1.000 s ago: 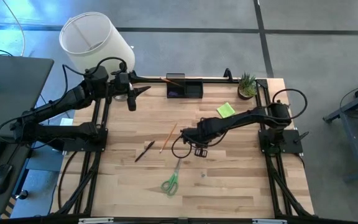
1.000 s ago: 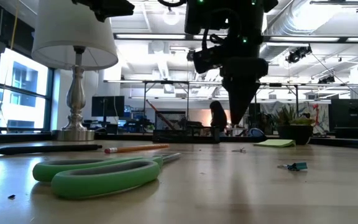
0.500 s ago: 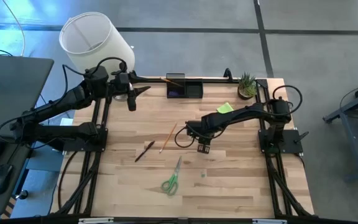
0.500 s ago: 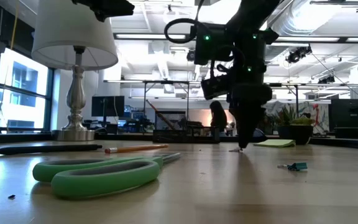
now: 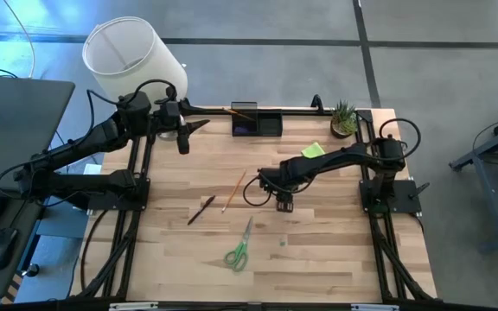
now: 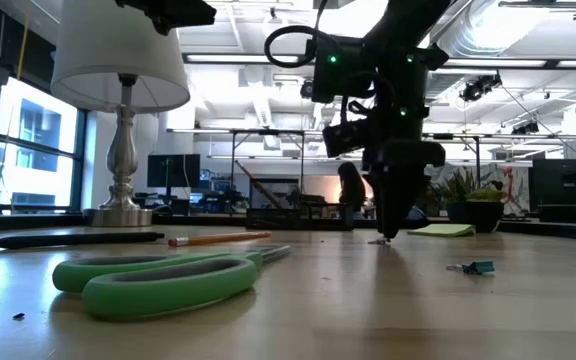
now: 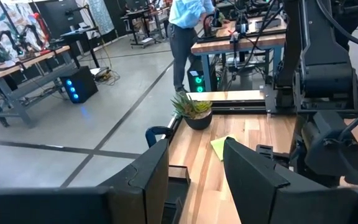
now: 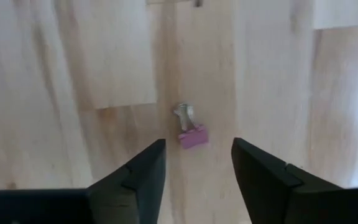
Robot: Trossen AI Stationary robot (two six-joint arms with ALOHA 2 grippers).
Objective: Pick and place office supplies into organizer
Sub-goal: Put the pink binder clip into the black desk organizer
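Near the middle of the wooden table (image 5: 318, 250), a little toward three o'clock, the right gripper (image 5: 284, 206) points straight down with its tips at the tabletop; its wrist camera shows the two fingers (image 8: 138, 177) spread apart with nothing clamped, and a small pink binder clip (image 8: 191, 134) with a silver handle lying on the boards just ahead of the gap between them. From the low camera the same gripper (image 6: 386, 232) stands upright on the wood, though whether the tips touch the surface is hard to say. At twelve o'clock on the table's far edge sits the black organizer (image 5: 257, 123), with an orange pencil (image 5: 239, 113) lying aslant across its compartment toward nine o'clock. Toward one o'clock from the right gripper lies the lime-green sticky-note pad (image 5: 313, 152), and beyond it the small potted plant (image 5: 344, 118). At nine o'clock from the gripper a second orange pencil (image 5: 233, 190) and a dark pen (image 5: 201, 209) lie apart on the wood, and the green-handled scissors (image 5: 238, 249) rest toward seven o'clock. A tiny blue-green clip (image 6: 476, 267) sits at six o'clock of the gripper. At ten o'clock of the table the left gripper (image 5: 199, 126) waits in the air beside the white lamp shade (image 5: 130, 56), fingers (image 7: 151, 174) parted and empty.
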